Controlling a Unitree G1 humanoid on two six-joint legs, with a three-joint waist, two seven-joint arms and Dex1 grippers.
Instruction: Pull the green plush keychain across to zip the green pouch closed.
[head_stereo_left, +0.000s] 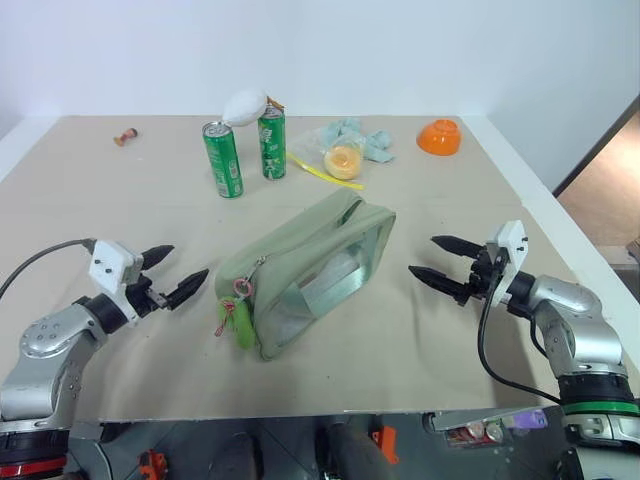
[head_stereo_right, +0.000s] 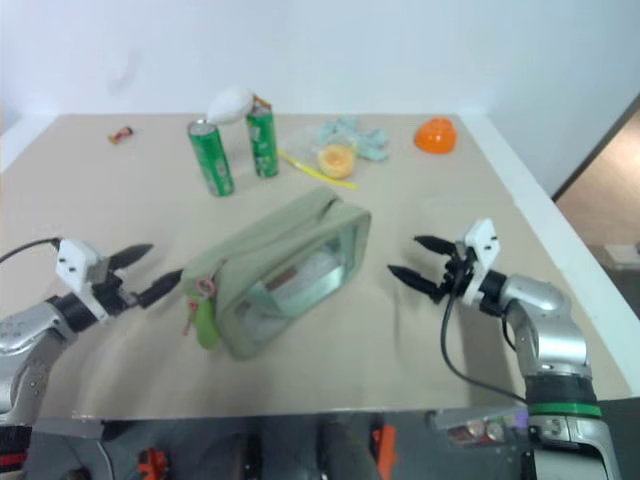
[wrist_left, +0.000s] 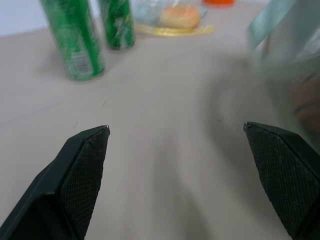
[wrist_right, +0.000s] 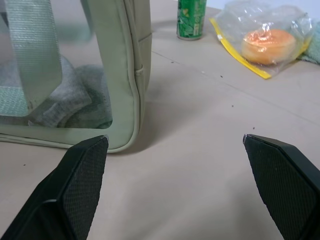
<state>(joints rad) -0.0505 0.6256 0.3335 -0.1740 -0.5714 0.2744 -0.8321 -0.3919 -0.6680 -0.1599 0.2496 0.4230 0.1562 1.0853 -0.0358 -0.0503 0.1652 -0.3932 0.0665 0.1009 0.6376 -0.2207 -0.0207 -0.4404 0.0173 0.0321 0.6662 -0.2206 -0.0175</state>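
Pouch (head_stereo_left: 310, 268) contents blurred behind plastic

pouch (head_stereo_left: 320, 262) sage green | keychain (head_stereo_left: 240, 322) lime | bowl (head_stereo_left: 439, 137) orange

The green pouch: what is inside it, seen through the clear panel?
Through the clear panel of the pouch, grey-white soft cloth lies at the bottom. The webbing handle covers part; the fabric walls hide the rest.

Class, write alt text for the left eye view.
A pale green pouch lies mid-table, its lime plush keychain at the near-left end, between the open left gripper and open right gripper. Behind stand two green cans and an orange bowl.
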